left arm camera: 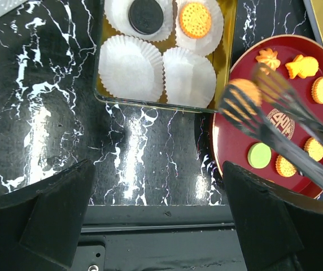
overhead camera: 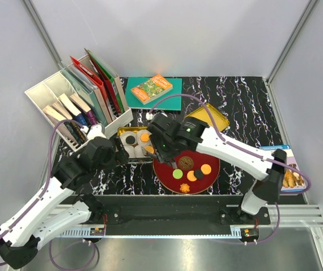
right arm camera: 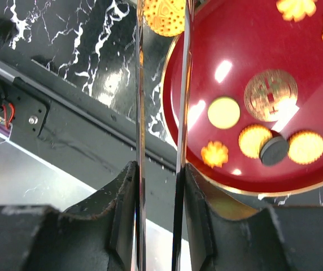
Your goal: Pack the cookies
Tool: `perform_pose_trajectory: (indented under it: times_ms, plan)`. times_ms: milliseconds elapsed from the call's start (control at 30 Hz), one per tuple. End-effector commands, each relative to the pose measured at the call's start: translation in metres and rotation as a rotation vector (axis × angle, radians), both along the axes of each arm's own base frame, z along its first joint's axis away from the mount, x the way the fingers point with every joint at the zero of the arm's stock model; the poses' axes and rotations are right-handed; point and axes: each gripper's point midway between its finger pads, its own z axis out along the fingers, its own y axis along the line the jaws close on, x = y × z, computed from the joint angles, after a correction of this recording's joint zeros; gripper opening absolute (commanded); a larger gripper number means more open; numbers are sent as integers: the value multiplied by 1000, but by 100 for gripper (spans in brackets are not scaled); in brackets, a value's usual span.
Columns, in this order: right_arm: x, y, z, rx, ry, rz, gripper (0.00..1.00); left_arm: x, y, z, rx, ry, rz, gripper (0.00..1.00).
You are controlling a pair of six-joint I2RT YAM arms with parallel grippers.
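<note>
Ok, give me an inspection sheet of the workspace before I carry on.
surface: black white-veined tabletop
job's things: cookies on red plate; two in paper cups in gold tin; one orange cookie held in tongs
clutter: file rack of books, green book, gold lid, booklet
fingers: left fingers open, empty; right fingers shut on tongs
cables: purple cables along both arms
surroundings: pale enclosure walls

extends the left arm forward and inward, with left gripper (left arm camera: pixel 158 186) spread wide, holding nothing. bends the right arm leftward across the middle, with right gripper (right arm camera: pixel 157 180) pinched on metal tongs (left arm camera: pixel 297 155).
</note>
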Motion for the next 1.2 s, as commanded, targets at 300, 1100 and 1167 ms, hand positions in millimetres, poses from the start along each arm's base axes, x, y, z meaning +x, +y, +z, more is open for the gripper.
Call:
perform_pose_trajectory:
  times_ms: [300,1100,1167]
  plan:
    - [32,68,8,72,-75,127,33,-8,17,9,-6,-31,62,99]
    - [51,110,-22,67,-41,166,35,-16,29,16,12,-42,65,99]
    - [51,111,-23,69,-40,160,40,-16,29,16,10,-42,64,99]
